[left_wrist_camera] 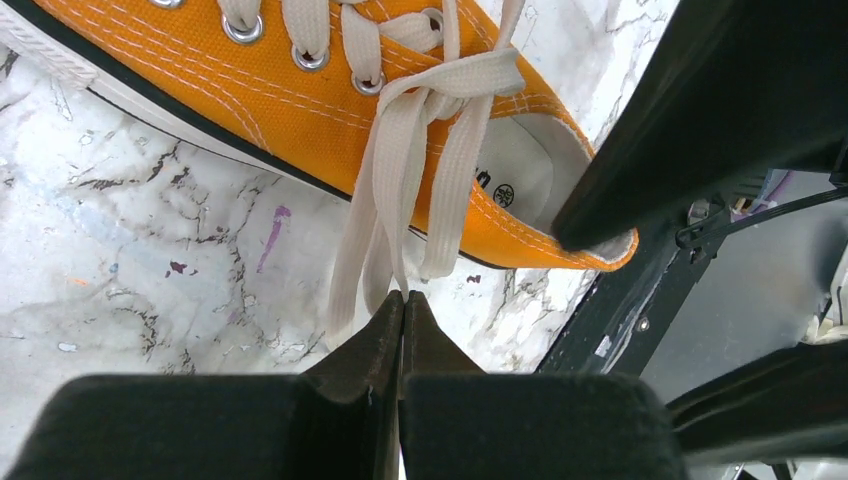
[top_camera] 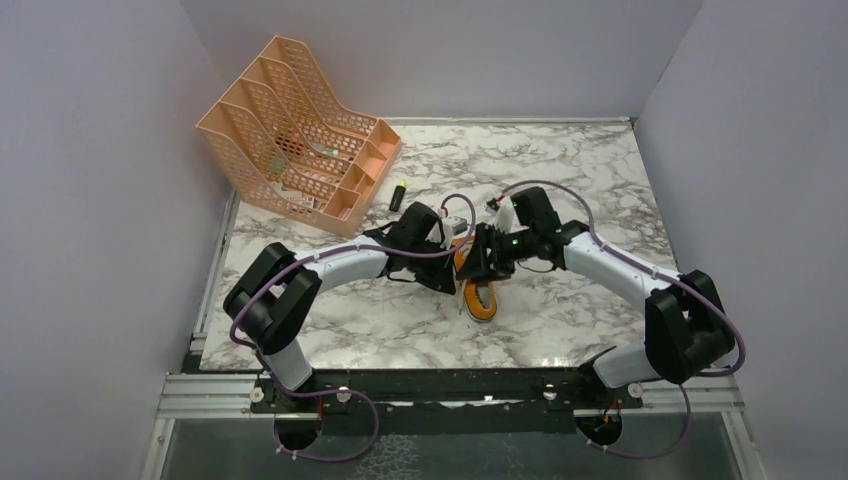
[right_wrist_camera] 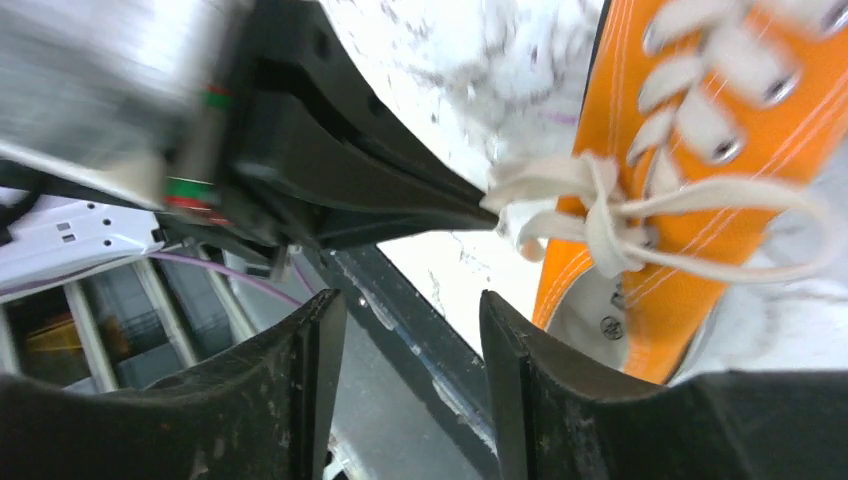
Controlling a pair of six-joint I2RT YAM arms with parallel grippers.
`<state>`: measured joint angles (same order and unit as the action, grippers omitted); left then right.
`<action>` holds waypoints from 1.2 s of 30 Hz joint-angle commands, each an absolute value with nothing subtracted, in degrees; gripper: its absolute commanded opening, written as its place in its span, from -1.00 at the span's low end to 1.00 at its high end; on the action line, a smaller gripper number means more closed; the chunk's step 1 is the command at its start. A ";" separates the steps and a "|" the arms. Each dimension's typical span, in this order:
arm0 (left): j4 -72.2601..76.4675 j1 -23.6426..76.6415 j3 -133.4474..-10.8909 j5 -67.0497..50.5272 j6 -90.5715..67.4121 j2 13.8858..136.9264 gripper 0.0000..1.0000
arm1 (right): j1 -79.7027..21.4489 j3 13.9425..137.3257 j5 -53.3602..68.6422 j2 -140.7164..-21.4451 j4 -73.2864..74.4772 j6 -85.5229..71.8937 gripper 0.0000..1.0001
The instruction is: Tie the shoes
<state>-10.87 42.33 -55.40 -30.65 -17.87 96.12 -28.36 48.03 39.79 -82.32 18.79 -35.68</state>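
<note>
The left claw pinches the white laces at its tips, while the right claw gapes empty, with the orange sneaker and its knot just ahead-right.

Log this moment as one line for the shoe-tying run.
left gripper: shut on laces | right gripper: open, empty | sneaker: on table
</note>
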 commanded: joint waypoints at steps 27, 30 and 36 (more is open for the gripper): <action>-12.30 41.91 -57.71 -33.22 -16.35 97.42 -1.00 | -7.82 51.11 60.57 -99.60 6.50 -22.27 0.05; -12.38 41.83 -57.83 -33.38 -16.40 97.47 -1.00 | -8.00 51.41 60.60 -100.38 6.24 -22.84 0.01; -12.38 41.91 -57.07 -33.57 -16.44 96.98 -1.00 | -8.68 51.61 60.93 -101.40 6.15 -23.27 -0.16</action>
<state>-12.43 42.06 -56.36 -31.90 -16.88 97.03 -8.01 51.57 58.63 -100.29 7.77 -22.65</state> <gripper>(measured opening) 0.003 0.458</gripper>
